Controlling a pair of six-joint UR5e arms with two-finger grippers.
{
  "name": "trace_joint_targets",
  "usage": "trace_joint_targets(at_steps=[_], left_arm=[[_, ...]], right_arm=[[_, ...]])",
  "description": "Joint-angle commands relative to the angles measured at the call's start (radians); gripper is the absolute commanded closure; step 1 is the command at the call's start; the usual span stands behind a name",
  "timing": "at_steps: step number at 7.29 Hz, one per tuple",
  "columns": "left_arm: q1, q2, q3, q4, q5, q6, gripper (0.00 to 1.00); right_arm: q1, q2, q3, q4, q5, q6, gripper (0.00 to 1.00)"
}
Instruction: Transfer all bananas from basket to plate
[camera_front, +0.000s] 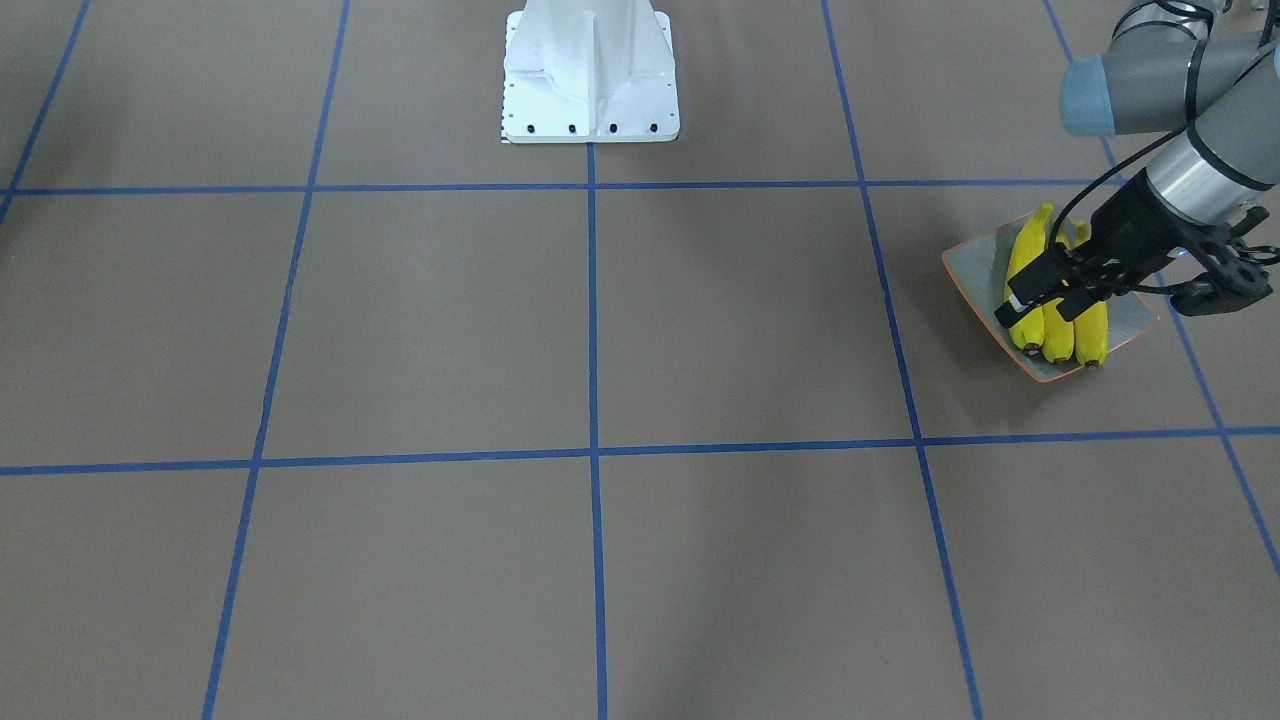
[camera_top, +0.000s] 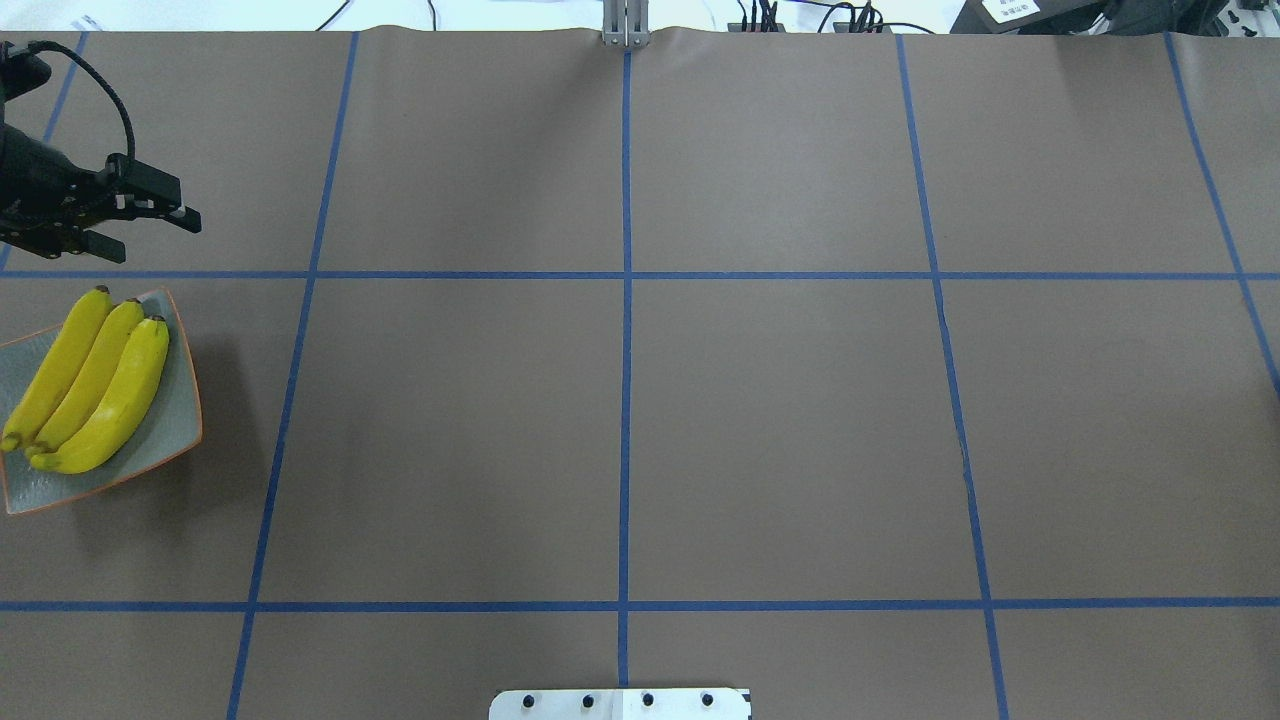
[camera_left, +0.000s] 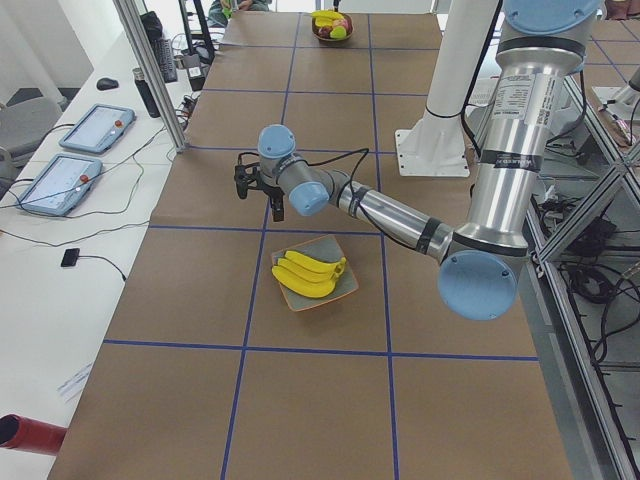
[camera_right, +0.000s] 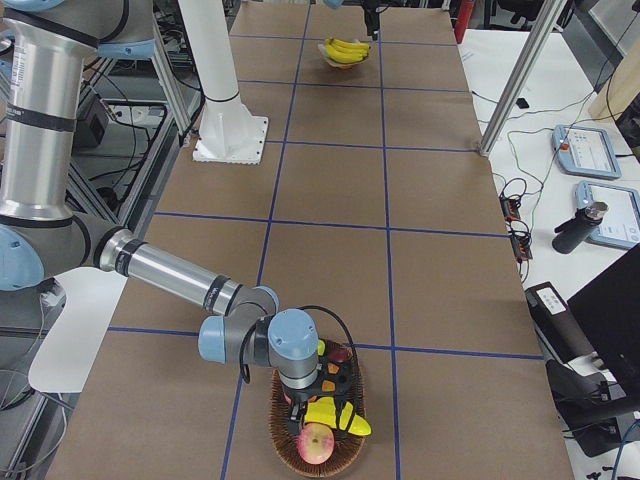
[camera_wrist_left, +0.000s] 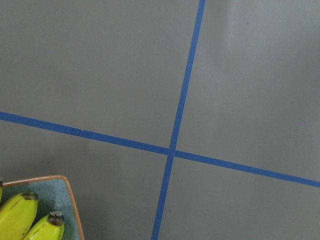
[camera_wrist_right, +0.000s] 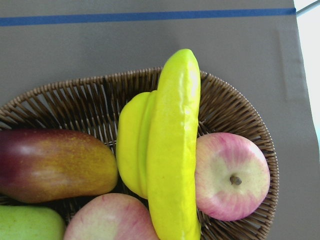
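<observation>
Bananas are counted as three on the plate and one in the basket, so the task is judged about three quarters done, with a single transfer left.

The bench (camera_top: 760, 430) is covered in brown paper crossed by blue tape lines. The left arm (camera_left: 390, 215) is stretched over its own end of the bench, and the right arm (camera_right: 170, 270) is bent down over the opposite end. The basket (camera_wrist_right: 235, 112), woven and oval, is placed at the robot's right end and is shared with two apples (camera_wrist_right: 231, 177) and a dark mango (camera_wrist_right: 55, 165). The plate (camera_top: 178, 415) is set at the far left end, well apart from the basket.

The three bananas on the plate (camera_top: 95, 385) are laid side by side and touching, long axes parallel and slanted, dark tips toward the far edge. The last banana (camera_wrist_right: 172, 150) is laid alongside and partly over a rounder yellow fruit, one end pointed over the rim.

The left tool (camera_top: 145, 228) is held wide and empty beyond the plate. The right tool (camera_right: 325, 390), lowered over the basket, is spread open.
</observation>
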Motion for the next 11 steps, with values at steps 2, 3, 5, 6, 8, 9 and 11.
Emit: trace_joint_targets(at_steps=[2,3,5,6,8,9,11], left_arm=[[0.000,0.002,-0.003,0.000,0.000,-0.002,0.00],[0.001,0.005,-0.012,0.000,-0.001,-0.002,0.00],[0.001,0.008,-0.017,0.000,-0.001,-0.002,0.00],[0.001,0.008,-0.017,0.000,-0.001,-0.002,0.00],[0.001,0.008,-0.018,0.000,-0.001,-0.002,0.00],[0.001,0.008,-0.018,0.000,-0.001,0.000,0.00],[0.000,0.011,-0.037,0.002,-0.003,-0.002,0.00]], right_arm=[[0.000,0.018,-0.043,0.007,0.002,0.071,0.04],[-0.008,0.021,-0.044,0.006,0.002,0.072,0.04],[-0.017,0.058,-0.061,0.007,0.008,0.077,0.04],[-0.020,0.079,-0.067,0.007,0.022,0.107,0.04],[-0.034,0.086,-0.134,0.108,0.028,0.144,0.04],[-0.081,0.087,-0.159,0.157,0.019,0.192,0.08],[-0.089,0.086,-0.161,0.162,0.019,0.192,0.12]])
